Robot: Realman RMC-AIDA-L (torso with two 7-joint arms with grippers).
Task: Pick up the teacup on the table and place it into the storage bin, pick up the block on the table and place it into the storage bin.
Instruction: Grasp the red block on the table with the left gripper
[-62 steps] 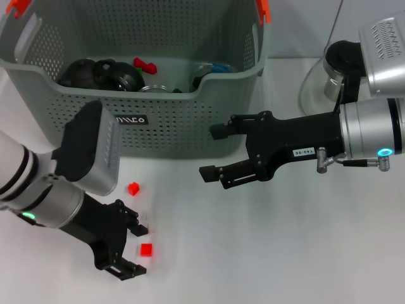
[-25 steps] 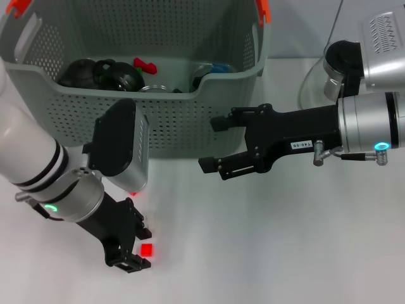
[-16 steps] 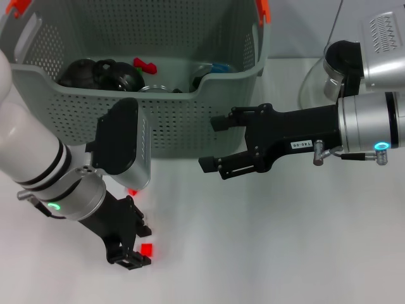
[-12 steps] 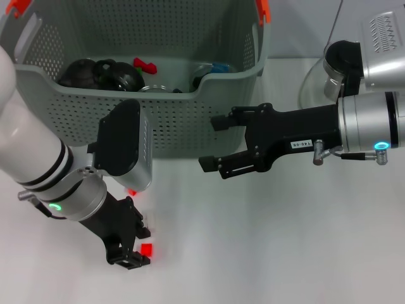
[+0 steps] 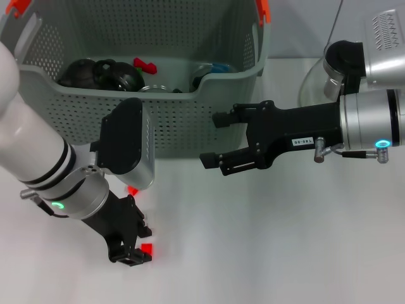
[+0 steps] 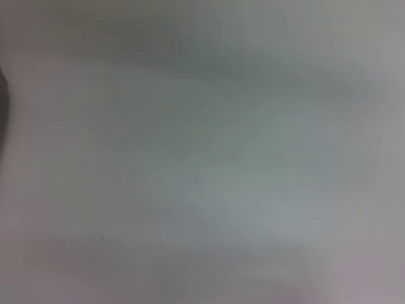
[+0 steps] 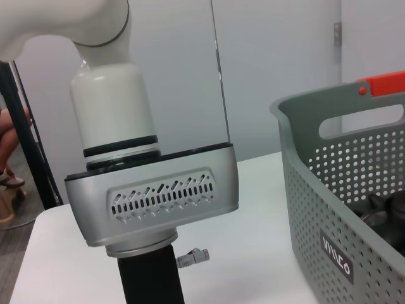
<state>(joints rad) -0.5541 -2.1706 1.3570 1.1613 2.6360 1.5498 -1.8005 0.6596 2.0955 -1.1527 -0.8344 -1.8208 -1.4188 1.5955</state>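
Observation:
A small red block (image 5: pixel 147 249) lies on the white table near the front, partly covered by the tip of my left gripper (image 5: pixel 131 252), which is down at the table right beside it. A second red block (image 5: pixel 133 190) peeks out behind the left wrist. The storage bin (image 5: pixel 190 126), grey-green and perforated with orange clips, stands at the back; it also shows in the right wrist view as the storage bin (image 7: pixel 342 209). My right gripper (image 5: pixel 213 139) hovers open and empty in front of the bin's right half. The teacup is out of view on the table.
Dark rounded items, a red piece (image 5: pixel 144 64) and a glass rim lie inside the bin. A glass carafe (image 5: pixel 329 79) with a black handle stands at the back right. The left wrist view holds only pale table surface. The left arm's wrist (image 7: pixel 152 196) fills the right wrist view.
The left arm shifted slightly beside the front block and turned its wrist a little. The block stayed put. The right gripper barely shifted.

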